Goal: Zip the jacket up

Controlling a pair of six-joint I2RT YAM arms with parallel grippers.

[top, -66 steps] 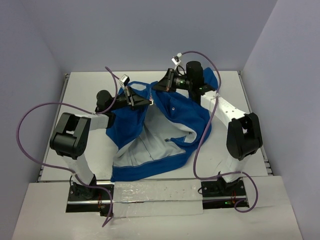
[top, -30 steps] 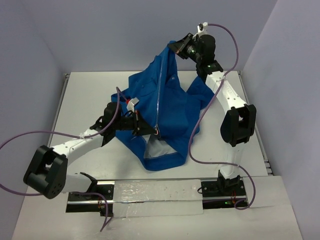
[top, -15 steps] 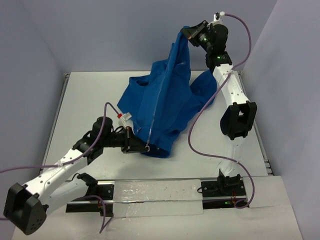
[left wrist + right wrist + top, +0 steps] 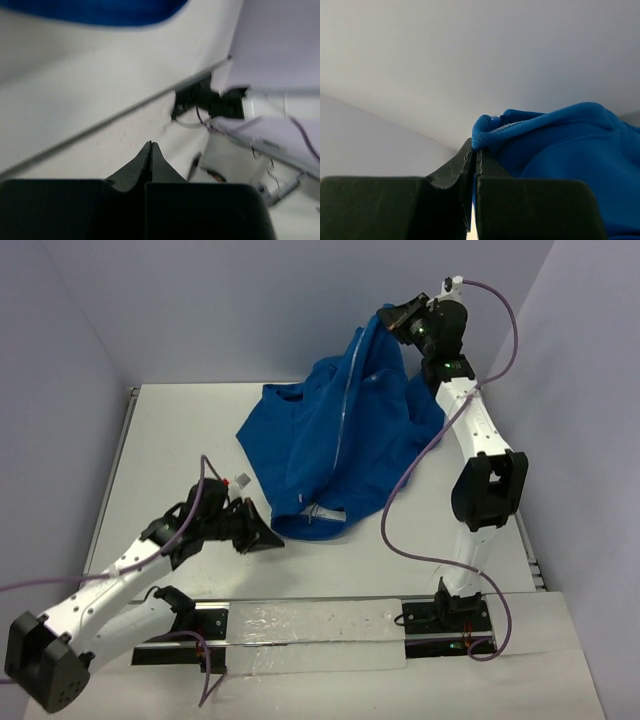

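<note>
Tabletop (image 4: 170, 430): white, enclosed by pale walls on three sides, with both arm bases fixed at its near edge.

Jacket (image 4: 310, 440): royal blue and the largest item present. One end is hoisted clear of the surface at the far right. The rest hangs down and spreads in folds over the middle of the tabletop, with the collar lying nearest the bases.

Right arm (image 4: 478, 435): extended upward toward the far wall. A purple cable (image 4: 400, 500) loops down from it past the jacket's right side.

Left arm (image 4: 115, 575): held low, with the forearm reaching from the near left toward the centre.

Right gripper (image 4: 388, 318): raised at the top of the hoisted fabric. In the right wrist view the fingers are clamped together on a rolled blue edge of the jacket (image 4: 560, 150), which bulges out to the right of the tips (image 4: 474, 150).

Left gripper (image 4: 270, 539): low over the tabletop, near the collar. In the left wrist view its fingers are pressed together with nothing between them (image 4: 151, 146). Bare tabletop (image 4: 75, 90) separates them from the blue fabric (image 4: 100, 10) along the top edge of that view.

Zipper (image 4: 343, 410): a thin pale line running down the jacket front from the hoisted end toward the collar.
</note>
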